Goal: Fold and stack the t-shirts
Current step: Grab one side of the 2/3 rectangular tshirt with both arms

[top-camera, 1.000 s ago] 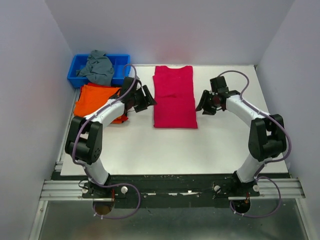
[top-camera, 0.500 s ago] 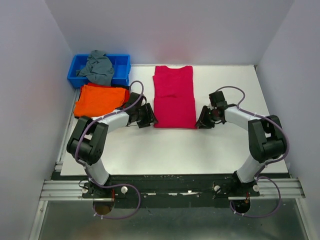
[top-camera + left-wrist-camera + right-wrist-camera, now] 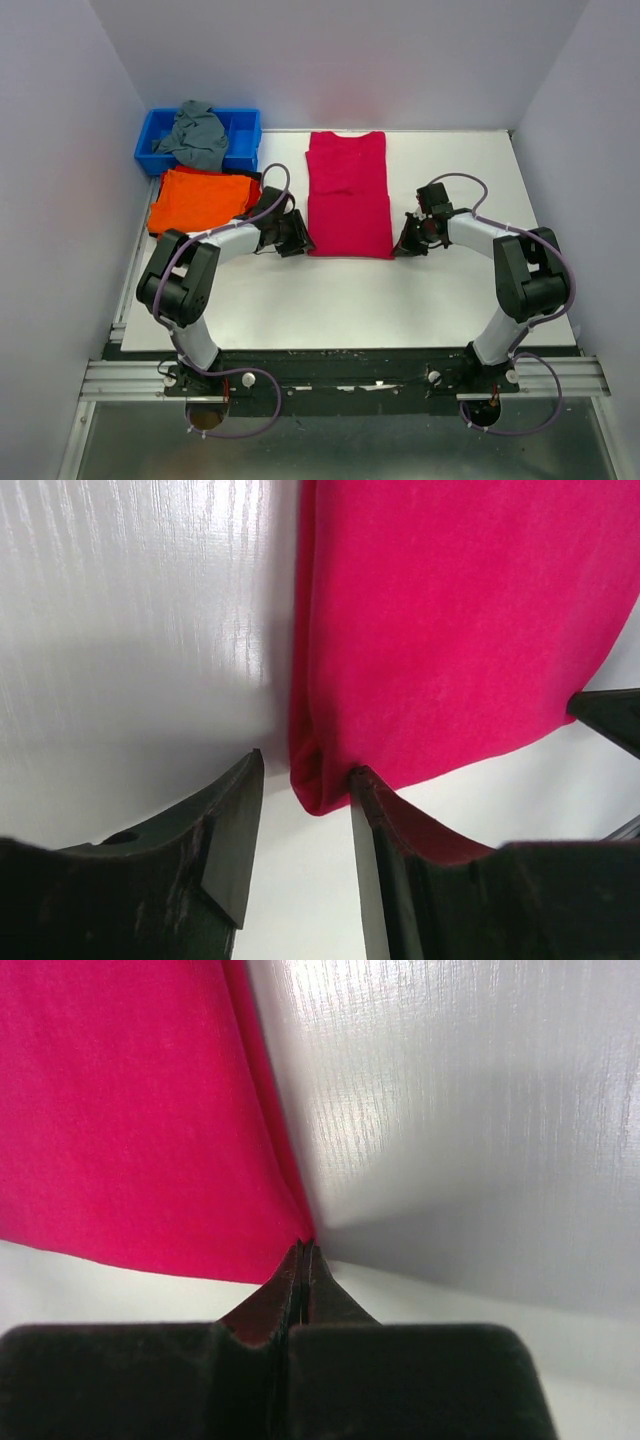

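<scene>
A soft, limp pink shirt [image 3: 347, 195] is laid flat on the bench [image 3: 450, 290], right of the blue bin [image 3: 247, 135]. Its near corners, judged the best holds, are straddled by the parted left claw [image 3: 305, 775] and met by the right claw [image 3: 303, 1250], pressed together.

A blue plastic bin [image 3: 244, 140] sits in the upper left of the frame, at the far left corner of the white table [image 3: 350, 300].

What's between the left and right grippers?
Near hem of the crimson-pink t-shirt, running from left gripper to right gripper; nothing else, seen in top view.
</scene>
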Motion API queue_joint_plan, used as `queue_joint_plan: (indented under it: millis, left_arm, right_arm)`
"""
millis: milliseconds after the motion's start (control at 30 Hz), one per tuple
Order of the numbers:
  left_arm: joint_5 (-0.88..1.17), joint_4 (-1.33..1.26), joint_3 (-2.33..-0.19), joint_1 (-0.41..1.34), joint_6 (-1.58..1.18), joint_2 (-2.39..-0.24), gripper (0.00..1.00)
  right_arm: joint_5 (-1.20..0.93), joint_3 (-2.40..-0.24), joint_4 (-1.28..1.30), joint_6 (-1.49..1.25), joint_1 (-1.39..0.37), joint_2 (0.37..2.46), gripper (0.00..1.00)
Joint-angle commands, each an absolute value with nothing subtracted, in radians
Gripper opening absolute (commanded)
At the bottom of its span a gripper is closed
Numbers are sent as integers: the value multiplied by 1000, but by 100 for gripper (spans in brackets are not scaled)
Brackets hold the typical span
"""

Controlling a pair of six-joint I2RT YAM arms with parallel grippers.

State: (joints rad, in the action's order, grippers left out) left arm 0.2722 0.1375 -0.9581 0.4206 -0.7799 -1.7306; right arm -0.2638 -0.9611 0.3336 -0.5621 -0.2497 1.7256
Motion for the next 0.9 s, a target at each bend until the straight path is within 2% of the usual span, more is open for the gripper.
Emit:
queue_joint_plan:
  millis: [0,167,400,500,600,867]
  left_arm:
    - [296,149,-957,423,-761,-1758,49]
    - [363,132,-962,429,-769,-1790,43]
    - [342,166,-988,430,-756,-1787,4]
    - [299,193,-986,434,-759,-1718,0]
    - [249,241,-985,446,-744,-1640,0]
    - [264,290,-898,486,-758,-1477,0]
  right_arm:
    - [-273,-965,330,-546,-256,1740,1]
    - [-276,-965,330,-549,-256,1741,1]
    - [-308,-965,334,-552,-256,1714,1]
    - [-313,-960,357,-543,-256,1666,1]
    - [-299,-942,386,-535,-256,1605,1]
    - [-331,-824,422,-535,-256,1408,1]
